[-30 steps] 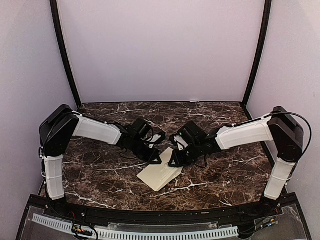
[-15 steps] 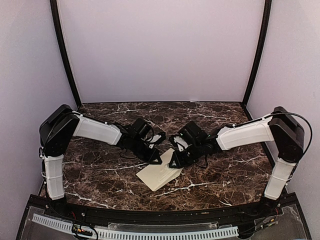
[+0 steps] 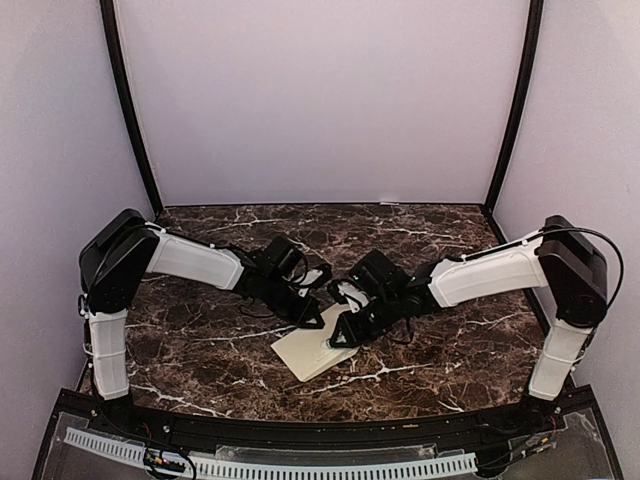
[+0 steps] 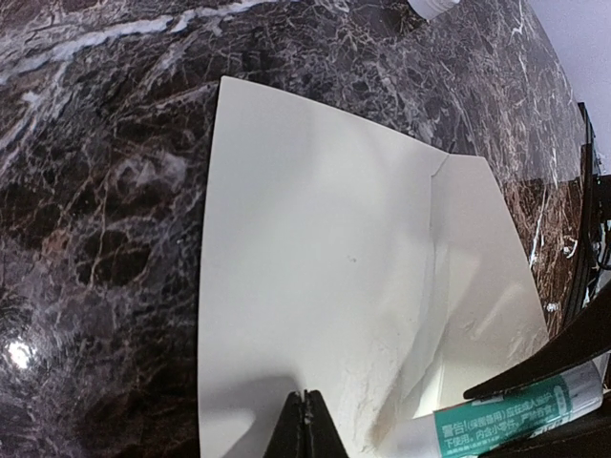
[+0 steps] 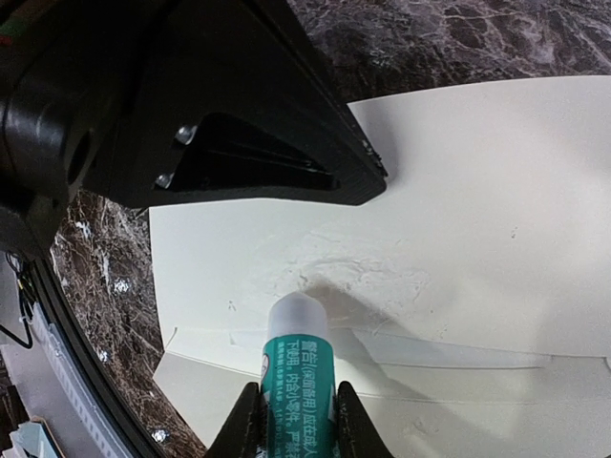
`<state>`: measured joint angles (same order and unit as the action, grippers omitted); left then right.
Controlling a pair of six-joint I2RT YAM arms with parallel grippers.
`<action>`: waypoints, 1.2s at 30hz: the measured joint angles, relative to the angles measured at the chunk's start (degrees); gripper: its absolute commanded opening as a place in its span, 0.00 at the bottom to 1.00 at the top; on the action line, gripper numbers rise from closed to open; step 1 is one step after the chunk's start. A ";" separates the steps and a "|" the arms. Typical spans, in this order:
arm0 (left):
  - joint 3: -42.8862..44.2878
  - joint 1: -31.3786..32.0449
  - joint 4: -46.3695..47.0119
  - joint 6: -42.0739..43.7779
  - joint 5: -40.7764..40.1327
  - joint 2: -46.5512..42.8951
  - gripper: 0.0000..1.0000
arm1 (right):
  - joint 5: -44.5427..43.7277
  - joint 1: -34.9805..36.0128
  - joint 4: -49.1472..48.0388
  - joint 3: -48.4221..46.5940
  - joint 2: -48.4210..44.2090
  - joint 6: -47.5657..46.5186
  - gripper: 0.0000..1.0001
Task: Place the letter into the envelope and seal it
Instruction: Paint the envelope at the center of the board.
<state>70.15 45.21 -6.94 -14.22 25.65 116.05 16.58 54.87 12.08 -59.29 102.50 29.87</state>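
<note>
Table (image 3: 200,350): marble, under both hands.
Envelope (image 4: 315,286): flat beneath the hands; letter unseen, probably inside.
Left hand (image 4: 305,420): clenched empty, tips pressing the envelope to pin it.
Right hand (image 5: 296,420): grasping glue stick (image 5: 298,348), tip against the envelope ahead, for sealing.

Both arms reach inward; left jaws pressed together, right jaws clamp a glue stick (image 5: 298,374)

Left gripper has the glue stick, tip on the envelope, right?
No, the right gripper has the glue stick, tip on the envelope. The right wrist view shows it clamped between that gripper's fingers.
</note>
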 measured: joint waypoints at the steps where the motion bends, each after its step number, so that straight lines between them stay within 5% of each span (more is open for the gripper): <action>1: 0.00 0.00 0.00 0.00 0.00 0.00 0.00 | 0.15 0.20 -0.04 0.00 0.07 0.04 0.04; 36: 0.04 0.00 0.02 0.02 0.09 0.04 0.00 | -4.83 -2.23 0.13 -0.44 0.33 3.32 0.04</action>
<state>70.19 45.21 -6.92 -14.20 25.74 116.09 11.75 52.64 12.21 -59.72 102.83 33.19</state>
